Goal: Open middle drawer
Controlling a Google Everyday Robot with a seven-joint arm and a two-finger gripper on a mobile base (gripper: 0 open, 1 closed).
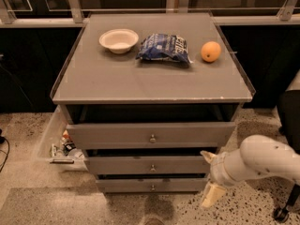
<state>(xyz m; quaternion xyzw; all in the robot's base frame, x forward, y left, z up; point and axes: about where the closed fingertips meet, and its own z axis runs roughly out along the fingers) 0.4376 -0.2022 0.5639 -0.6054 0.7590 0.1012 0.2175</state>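
The grey cabinet has three stacked drawers. The middle drawer [140, 165] is the mid-sized front, with a small round metal knob [152, 168] at its centre. It stands slightly out, stepped under the wider top drawer [117, 135] and above the narrower bottom drawer [126, 185]. My gripper [209, 176] is at the right end of the middle drawer's front, low and close to the cabinet. It is open and empty, with one cream finger [207, 156] up by the drawer's right edge and the other [210, 196] below.
On the cabinet top [154, 81] are a white bowl [118, 40], a blue chip bag [163, 47] and an orange [211, 51]. A clear bin of clutter [58, 144] sits on the floor at the left. A dark object [289, 114] and a caster [281, 213] are at the right.
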